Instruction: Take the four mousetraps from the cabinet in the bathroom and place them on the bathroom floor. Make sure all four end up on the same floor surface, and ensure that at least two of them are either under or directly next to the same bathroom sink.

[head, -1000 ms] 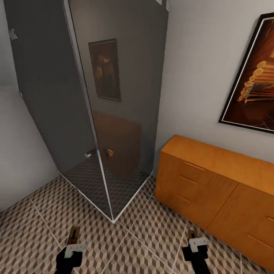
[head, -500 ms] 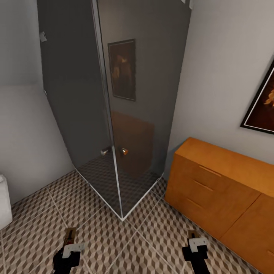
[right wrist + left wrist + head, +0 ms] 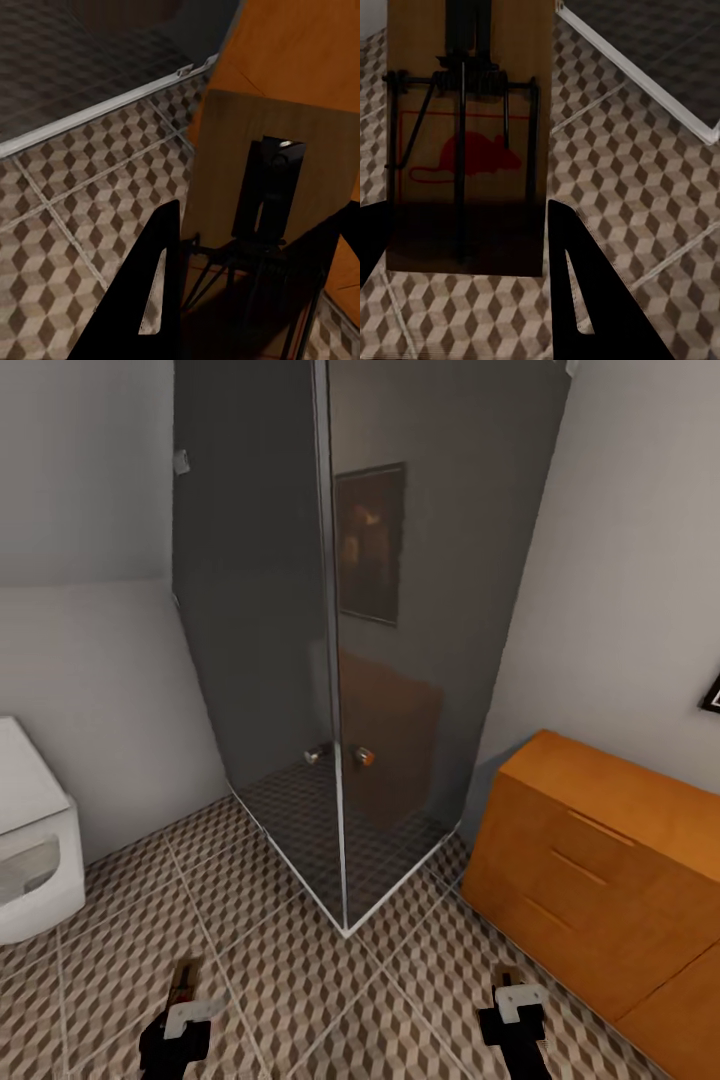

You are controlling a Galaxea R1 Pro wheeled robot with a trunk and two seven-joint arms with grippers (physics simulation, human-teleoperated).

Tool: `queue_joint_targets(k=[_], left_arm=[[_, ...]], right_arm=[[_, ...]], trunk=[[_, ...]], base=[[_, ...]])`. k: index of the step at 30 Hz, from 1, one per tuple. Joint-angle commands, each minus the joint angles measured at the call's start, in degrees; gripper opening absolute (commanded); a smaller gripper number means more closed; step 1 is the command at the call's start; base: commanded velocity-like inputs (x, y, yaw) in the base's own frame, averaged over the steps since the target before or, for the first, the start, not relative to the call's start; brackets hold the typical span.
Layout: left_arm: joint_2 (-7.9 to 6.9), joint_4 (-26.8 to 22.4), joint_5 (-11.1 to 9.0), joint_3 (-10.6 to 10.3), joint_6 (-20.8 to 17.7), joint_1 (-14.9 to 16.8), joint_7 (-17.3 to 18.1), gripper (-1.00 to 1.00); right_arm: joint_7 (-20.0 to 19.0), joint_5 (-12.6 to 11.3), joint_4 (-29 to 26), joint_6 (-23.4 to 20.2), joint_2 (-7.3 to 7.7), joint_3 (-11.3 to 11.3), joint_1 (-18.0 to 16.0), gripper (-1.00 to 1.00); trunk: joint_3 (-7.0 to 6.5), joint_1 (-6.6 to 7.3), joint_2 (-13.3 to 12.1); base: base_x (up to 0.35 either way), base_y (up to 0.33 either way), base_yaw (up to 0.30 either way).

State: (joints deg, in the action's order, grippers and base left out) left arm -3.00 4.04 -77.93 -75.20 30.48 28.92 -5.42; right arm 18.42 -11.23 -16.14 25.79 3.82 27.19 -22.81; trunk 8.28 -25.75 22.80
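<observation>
1. Carrying one trap per arm: left gripper [image 3: 465, 247] clamped on a mousetrap [image 3: 465, 142], board's long axis running straight out along the fingers, red mouse print and wire bar facing the wrist camera.
2. Holding likewise on the other side: right gripper [image 3: 255, 262] closed on a second mousetrap [image 3: 262, 172], long axis also pointing forward, away from the wrist.
3. Hanging well above the bathroom floor [image 3: 280, 980], both traps above cube-pattern tile, neither set down yet.
4. Looking for the sink: not among what lies ahead, so no telling which arm sits nearer to it.
5. Standing ahead: dark glass shower enclosure [image 3: 360, 660], its corner pointing at the robot between the two arms.
6. Flanking: cabinet [image 3: 600, 860] close by the right arm; a white toilet [image 3: 30, 840] off to the left.
7. Judging next need: probably more turning toward the sink before lowering either trap.
</observation>
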Motion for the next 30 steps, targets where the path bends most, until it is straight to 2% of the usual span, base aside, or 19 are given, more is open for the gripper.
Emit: queue_joint_targets(k=[1, 14, 30], left_arm=[[0.01, -0.02, 0.41, -0.39, 0.01, 0.03, -0.75, -1.00], [0.01, -0.05, 0.41, -0.39, 0.01, 0.07, -0.77, -1.00], [0.01, -0.08, 0.41, -0.39, 0.01, 0.04, -0.81, -1.00]], right_arm=[[0.13, -0.64, -0.03, 0.22, 0.05, 0.49, -0.04, -1.00], [0.13, -0.66, -0.03, 0.15, -0.04, 0.57, -0.04, -1.00], [0.13, -0.72, -0.03, 0.05, -0.21, 0.58, -0.03, -1.00]], trunk=[[0.12, -0.03, 0.12], [0.12, -0.03, 0.12], [0.12, -0.03, 0.12]], base=[[0.000, 0.000, 0.247], [-0.002, 0.011, 0.248], [-0.070, 0.200, 0.251]])
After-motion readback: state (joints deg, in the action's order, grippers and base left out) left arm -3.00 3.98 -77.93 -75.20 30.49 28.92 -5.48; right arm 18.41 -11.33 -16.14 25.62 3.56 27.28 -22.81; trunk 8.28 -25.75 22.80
